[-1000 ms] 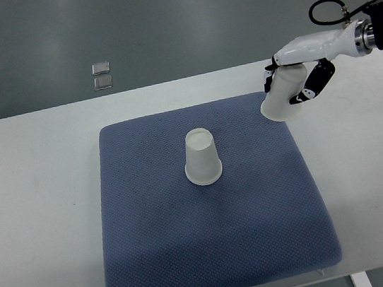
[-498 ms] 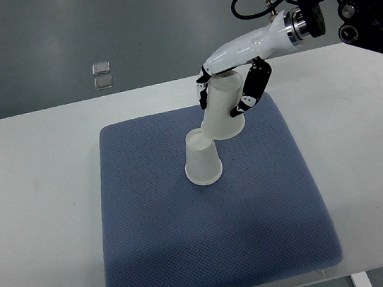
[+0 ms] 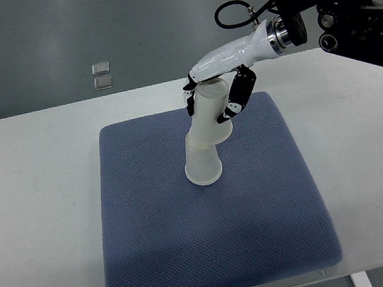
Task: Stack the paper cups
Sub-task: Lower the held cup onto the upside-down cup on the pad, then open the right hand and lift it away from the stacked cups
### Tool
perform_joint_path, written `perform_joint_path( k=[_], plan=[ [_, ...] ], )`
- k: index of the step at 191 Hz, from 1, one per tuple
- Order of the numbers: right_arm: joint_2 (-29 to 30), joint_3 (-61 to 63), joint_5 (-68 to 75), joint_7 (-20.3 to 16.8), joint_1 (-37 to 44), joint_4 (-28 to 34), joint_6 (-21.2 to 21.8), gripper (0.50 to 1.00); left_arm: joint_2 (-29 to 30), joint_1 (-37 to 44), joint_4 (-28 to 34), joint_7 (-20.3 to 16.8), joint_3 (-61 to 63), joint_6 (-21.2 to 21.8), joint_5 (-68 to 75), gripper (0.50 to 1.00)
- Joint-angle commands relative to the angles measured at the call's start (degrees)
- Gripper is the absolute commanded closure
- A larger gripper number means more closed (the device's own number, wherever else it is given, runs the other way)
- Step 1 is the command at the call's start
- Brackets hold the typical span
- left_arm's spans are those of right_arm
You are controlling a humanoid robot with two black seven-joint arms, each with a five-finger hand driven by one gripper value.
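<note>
The right robot hand (image 3: 215, 101) grips a cup (image 3: 211, 114), tilted, its mouth above the lower cup (image 3: 203, 167) down-left of it.

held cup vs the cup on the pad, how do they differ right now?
The held cup is tilted, gripped by the right hand; the lower cup stands upright and upside down on the blue pad, with no hand on it. The held cup's open end is above the lower cup's top, while the lower cup's rim rests on the pad. Both are plain white paper cups of similar shape.
</note>
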Motion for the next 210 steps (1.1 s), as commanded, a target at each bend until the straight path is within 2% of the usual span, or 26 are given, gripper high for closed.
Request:
perform_joint_path(
  k=[1,45,119,152,196,210],
  plan=[
    [1.07,-0.01,0.01,-0.01,-0.10,-0.79,0.00,0.836,0.00,0.00,0.00,0.00,0.00,0.00,0.00,0.500],
    [3.44,0.08,0.01,-0.28,-0.37,-1.31,-0.09,0.836,0.00,0.00,0.00,0.00,0.00,0.00,0.00,0.500],
    [4.23,0.08,0.01,-0.36,-1.86,-3.16,-1.32,0.832,0.00,0.00,0.00,0.00,0.00,0.00,0.00,0.500],
    [4.23,0.08,0.01,-0.36,-2.74,-3.34,-2.72,0.767,0.00,0.00,0.00,0.00,0.00,0.00,0.00,0.500],
    [3.97,0.08,-0.08,-0.19,-3.53,-3.34,-2.72,0.765,0.00,0.00,0.00,0.00,0.00,0.00,0.00,0.500],
    [3.97,0.08,0.01,-0.28,-3.62,-3.25,-2.81,0.738,0.00,0.00,0.00,0.00,0.00,0.00,0.00,0.500]
  ],
)
